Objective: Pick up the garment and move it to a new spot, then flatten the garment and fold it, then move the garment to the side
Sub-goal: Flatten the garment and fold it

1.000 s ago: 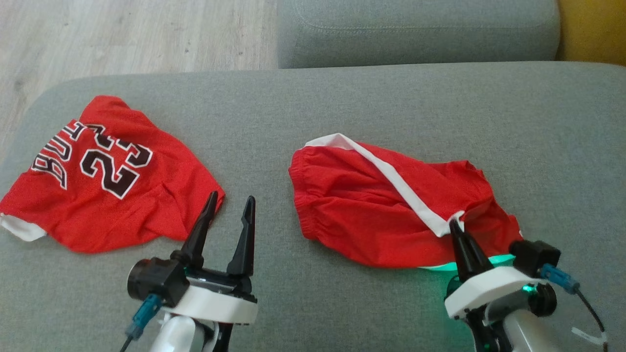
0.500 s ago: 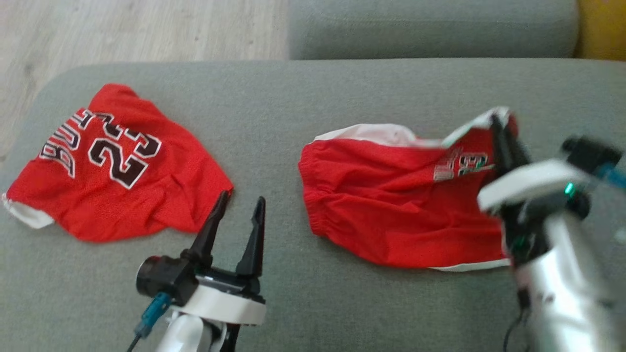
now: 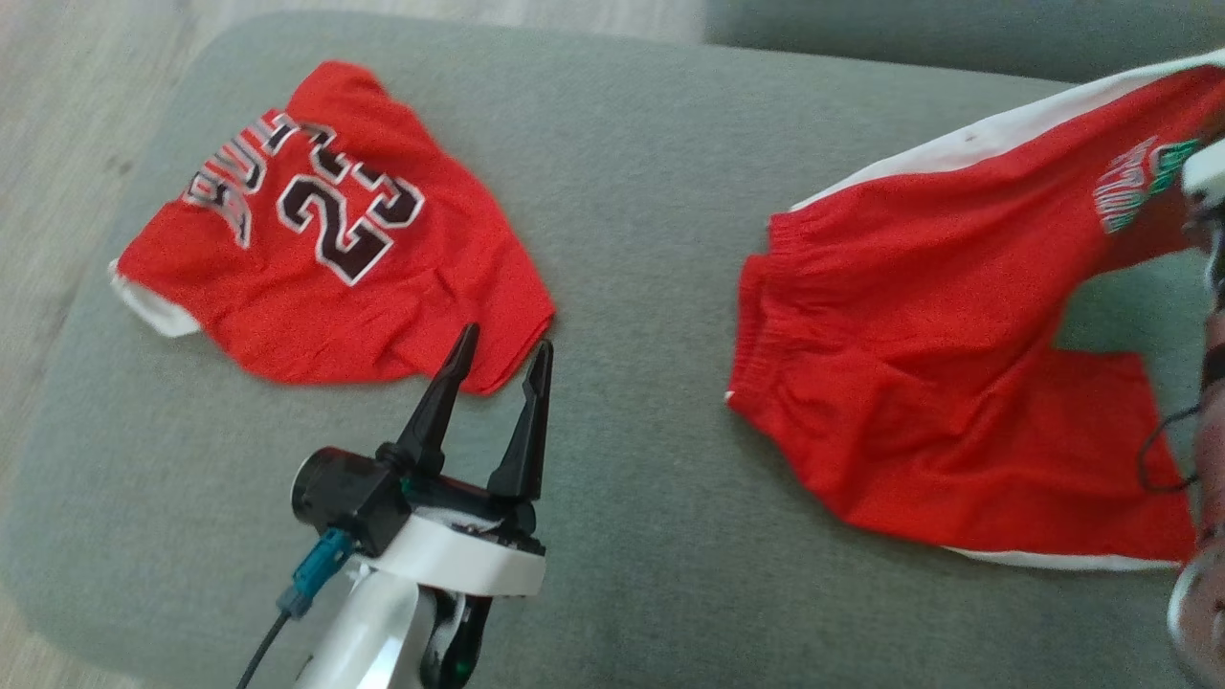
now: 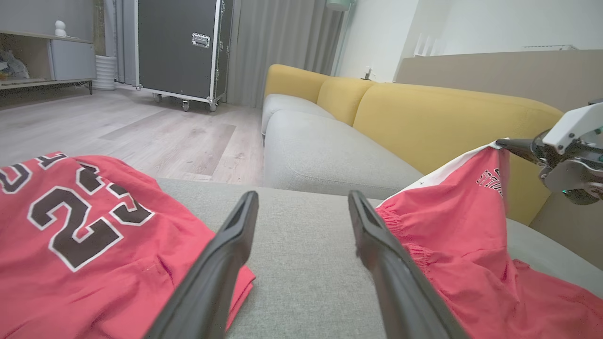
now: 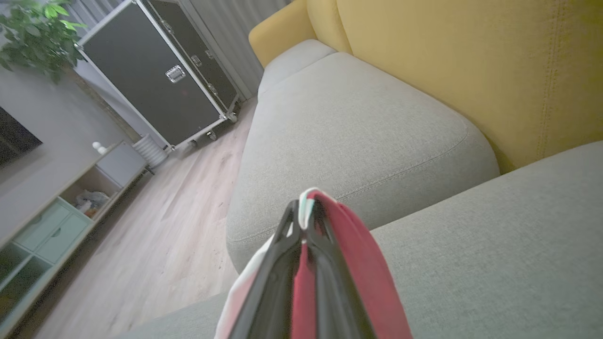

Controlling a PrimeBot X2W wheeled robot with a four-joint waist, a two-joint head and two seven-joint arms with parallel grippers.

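The garment, a pair of red shorts (image 3: 919, 335) with white side stripes, lies partly spread on the grey cushion at the right. One leg corner is lifted off the cushion. My right gripper (image 5: 304, 212) is shut on that raised hem of the shorts (image 5: 367, 263); in the left wrist view the right gripper (image 4: 504, 143) holds the shorts (image 4: 452, 235) up by the corner. My left gripper (image 3: 507, 340) hovers open and empty over the cushion between the two red pieces; in its own view the left gripper (image 4: 302, 195) frames bare grey fabric.
A red jersey (image 3: 325, 239) numbered 23 lies crumpled at the cushion's left, just beyond my left fingertips. The grey seat cushion (image 3: 632, 191) has bare room in its middle. A yellow backrest (image 4: 424, 122) rises at the right, and a black wheeled case (image 4: 179, 47) stands on the wooden floor.
My right gripper has risen and swung right with the shorts' leg corner, pulling the shorts open and partly off the cushion. The head view has shifted. The left gripper stays open.
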